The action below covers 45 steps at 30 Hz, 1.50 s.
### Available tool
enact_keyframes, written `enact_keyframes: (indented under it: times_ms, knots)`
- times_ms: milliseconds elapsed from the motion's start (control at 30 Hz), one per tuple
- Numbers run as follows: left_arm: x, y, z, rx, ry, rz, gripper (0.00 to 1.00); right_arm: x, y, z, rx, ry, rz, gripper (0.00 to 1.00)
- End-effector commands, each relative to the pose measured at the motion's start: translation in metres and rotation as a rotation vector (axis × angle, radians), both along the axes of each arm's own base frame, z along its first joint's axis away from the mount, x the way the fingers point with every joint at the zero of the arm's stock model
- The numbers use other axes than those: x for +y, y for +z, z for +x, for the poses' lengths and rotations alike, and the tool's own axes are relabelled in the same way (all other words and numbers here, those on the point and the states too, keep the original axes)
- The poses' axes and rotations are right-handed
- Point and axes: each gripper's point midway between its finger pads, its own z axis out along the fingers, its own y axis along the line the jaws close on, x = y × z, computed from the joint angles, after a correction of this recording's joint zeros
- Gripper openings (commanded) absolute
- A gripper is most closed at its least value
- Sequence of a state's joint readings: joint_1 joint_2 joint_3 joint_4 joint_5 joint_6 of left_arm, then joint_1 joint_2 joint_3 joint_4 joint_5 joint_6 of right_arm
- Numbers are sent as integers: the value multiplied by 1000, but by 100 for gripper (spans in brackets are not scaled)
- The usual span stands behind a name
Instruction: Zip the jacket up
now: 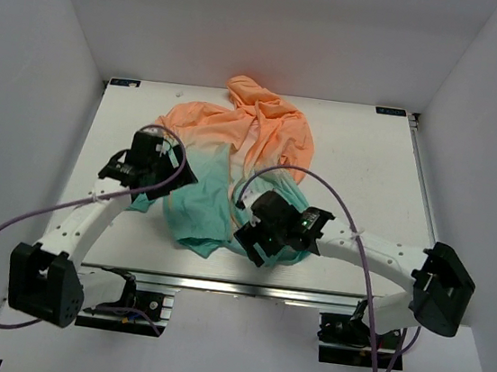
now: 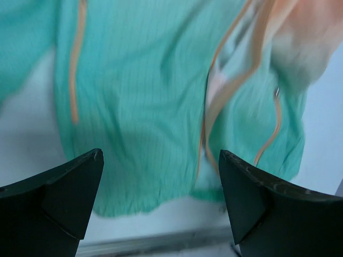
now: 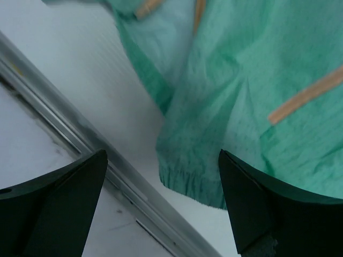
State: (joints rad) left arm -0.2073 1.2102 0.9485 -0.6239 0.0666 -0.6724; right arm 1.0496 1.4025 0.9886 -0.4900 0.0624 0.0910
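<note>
- Top view: shows the jacket (image 1: 234, 157) lying crumpled on the middle of the white table (image 1: 368, 173), with the peach-orange hood and shoulders toward the far edge and the teal-green lower part toward the arms.
- Puts the left gripper (image 1: 170, 176) at the jacket's left edge, about where orange fades to green; cannot tell from above whether it touches the cloth.
- Puts the right gripper (image 1: 256, 237) over the near right part of the teal hem; cannot tell the jaw state from this height.
- Left wrist view: looks down on the jacket (image 2: 139, 118), teal and wrinkled, with the orange zipper tape (image 2: 236, 80) slanting from upper right toward lower centre and paler cloth showing between the parted front edges.
- Shows a separate orange strip (image 2: 75, 69) running upright on the left panel.
- Shows the left gripper (image 2: 161, 182) with jaws spread wide, black fingers (image 2: 59, 203) in the lower corners, nothing pinched, above the hem and a metal rail (image 2: 161, 241).
- Right wrist view: shows the jacket (image 3: 241, 107) filling the upper right, its gathered teal hem (image 3: 187, 184) resting on the table (image 3: 69, 69) beside the rail (image 3: 80, 139).
- Shows the right gripper (image 3: 161, 182) likewise spread, holding nothing, hanging clear above the hem.
</note>
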Motion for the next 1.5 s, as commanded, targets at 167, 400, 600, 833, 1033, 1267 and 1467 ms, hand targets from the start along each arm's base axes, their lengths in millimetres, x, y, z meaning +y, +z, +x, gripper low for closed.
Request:
enact_keyframes:
  times_ms: [167,400,600,833,1033,1267,1467]
  knots:
    - [-1,-15,-66,19,-10,-51,98,-53,-61,-22,121,-261,-239,78]
    - [4,-20,-67,22,11,-32,98,-18,-30,-26,163,-231,-59,5]
    - [2,-28,-65,48,-5,-25,98,24,21,-52,276,-94,243,0]
    - [-3,-31,-67,55,-30,-43,98,13,-29,-65,350,-149,226,14]
    - [-1,-35,-69,74,-29,-26,98,0,-62,-65,330,-126,134,49]
    - [3,-40,-72,99,-22,-8,98,-5,-72,-60,308,-130,89,53]
    - [8,-41,-72,107,-11,23,98,-17,-86,-62,305,-144,-2,51]
